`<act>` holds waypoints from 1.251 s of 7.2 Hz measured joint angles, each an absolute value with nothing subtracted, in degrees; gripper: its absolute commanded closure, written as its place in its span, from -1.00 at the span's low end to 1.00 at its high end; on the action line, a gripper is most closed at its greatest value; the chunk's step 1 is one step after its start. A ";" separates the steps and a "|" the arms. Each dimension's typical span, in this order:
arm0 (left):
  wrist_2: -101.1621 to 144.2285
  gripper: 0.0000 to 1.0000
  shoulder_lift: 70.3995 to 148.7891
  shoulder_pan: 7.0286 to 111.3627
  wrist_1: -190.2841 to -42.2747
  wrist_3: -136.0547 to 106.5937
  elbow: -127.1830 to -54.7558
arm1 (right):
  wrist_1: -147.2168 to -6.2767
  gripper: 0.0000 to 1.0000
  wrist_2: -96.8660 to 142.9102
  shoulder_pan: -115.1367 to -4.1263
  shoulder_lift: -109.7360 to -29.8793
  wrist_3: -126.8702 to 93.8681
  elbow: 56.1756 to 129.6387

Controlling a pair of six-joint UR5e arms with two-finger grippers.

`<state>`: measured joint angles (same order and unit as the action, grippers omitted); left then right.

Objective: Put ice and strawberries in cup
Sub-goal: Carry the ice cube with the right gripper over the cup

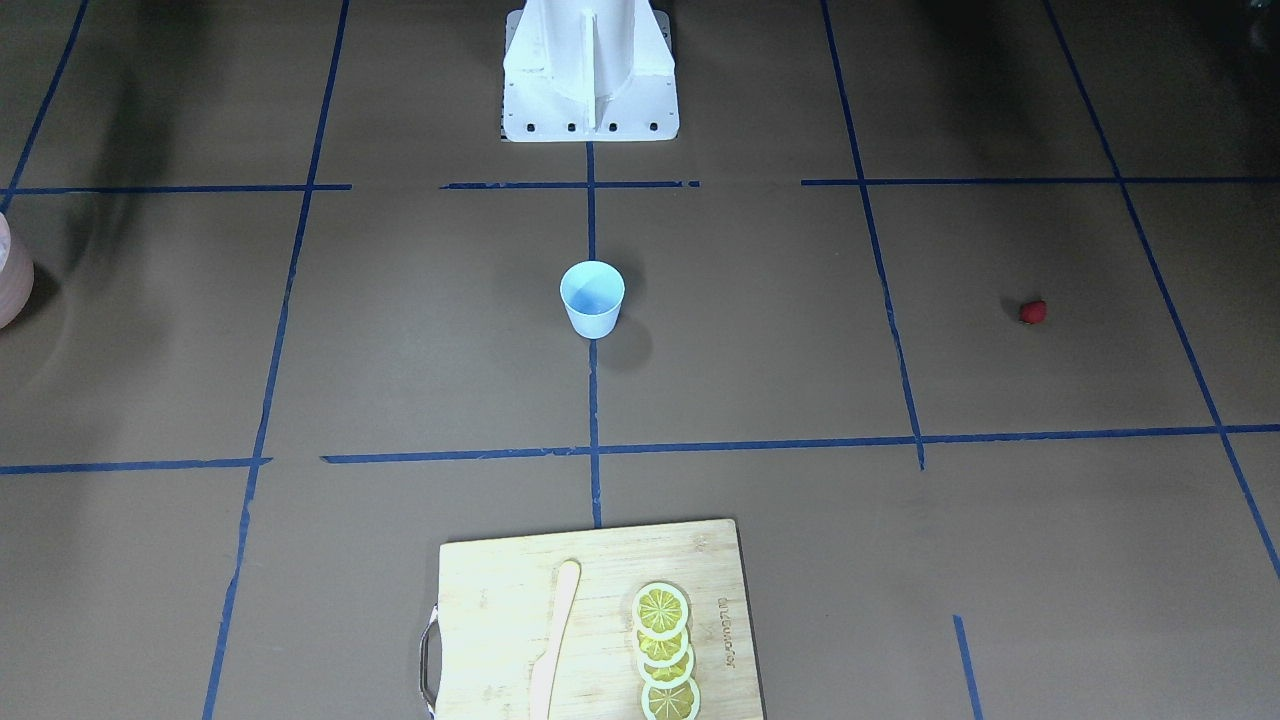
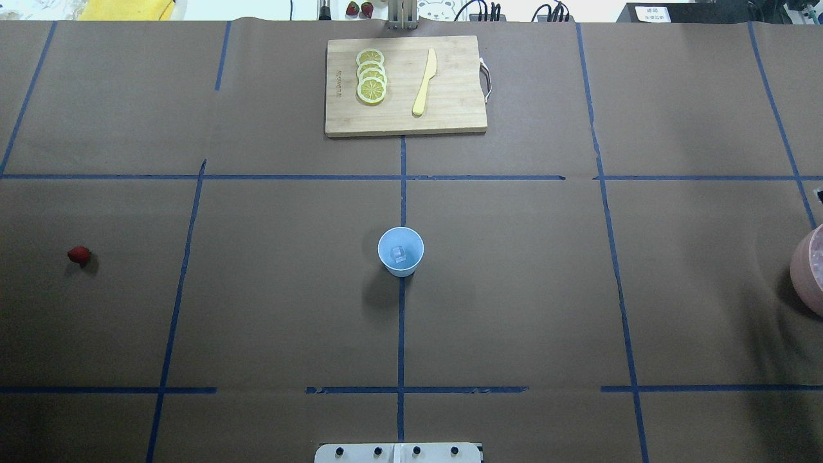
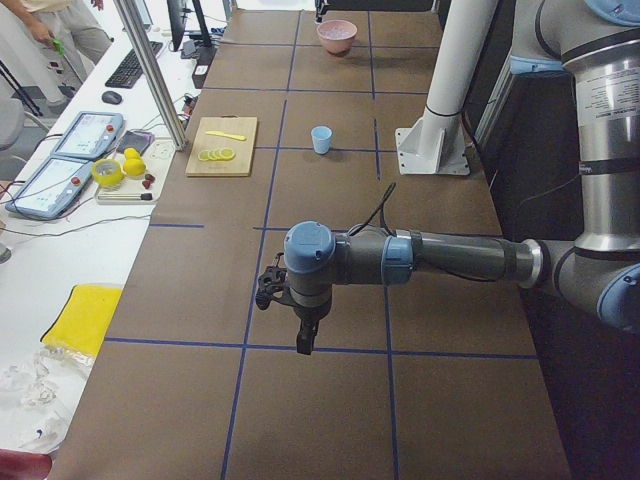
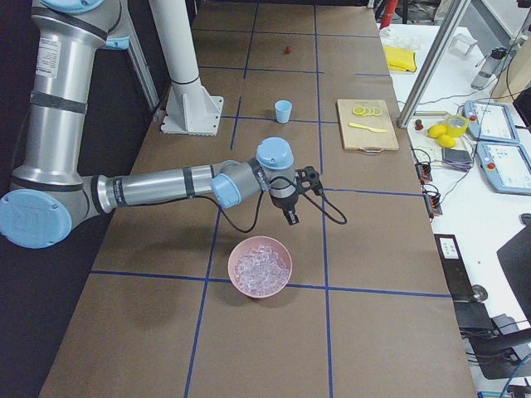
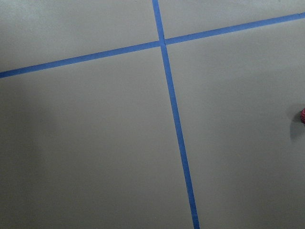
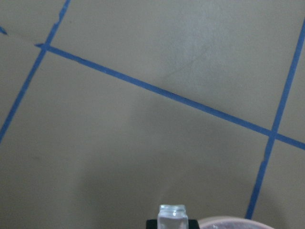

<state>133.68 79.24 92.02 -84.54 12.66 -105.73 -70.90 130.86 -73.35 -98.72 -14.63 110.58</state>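
The pale blue cup (image 2: 400, 251) stands at the table's middle with one ice cube (image 2: 399, 255) inside. A tiny red strawberry (image 2: 79, 255) lies alone far out on my left side; it also peeks in at the left wrist view's right edge as the strawberry (image 5: 303, 116). My left gripper (image 3: 305, 338) hangs over the table, shown only in the exterior left view, so I cannot tell its state. My right gripper (image 4: 292, 215) hovers just beyond the pink bowl of ice (image 4: 260, 267). In the right wrist view the right gripper (image 6: 172, 222) is shut on a clear ice cube (image 6: 172, 214).
A wooden cutting board (image 2: 450, 119) at the far middle carries lemon slices (image 2: 371, 76) and a yellow knife (image 2: 424, 81). The robot's white base (image 1: 590, 70) stands at the near middle edge. A person stands by the side bench with tablets (image 3: 60, 160).
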 measured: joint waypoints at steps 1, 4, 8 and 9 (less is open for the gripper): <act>133.68 -1.00 79.27 92.02 -84.60 12.66 -105.73 | -71.35 0.97 130.23 -69.90 -95.11 -21.66 110.80; 133.68 -1.00 79.30 91.94 -84.66 12.66 -105.79 | -71.68 0.99 124.46 -57.23 -85.18 -41.06 111.64; 133.75 -1.00 79.36 91.93 -84.67 12.66 -105.88 | -87.02 1.00 108.38 -37.76 -66.15 -61.76 111.87; 133.76 -1.00 79.37 91.93 -84.66 12.66 -105.89 | -92.38 1.00 104.16 -32.72 -59.98 -66.84 110.95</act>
<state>133.76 79.37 91.93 -84.66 12.66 -105.89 -92.38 104.16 -32.72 -59.98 -66.84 110.95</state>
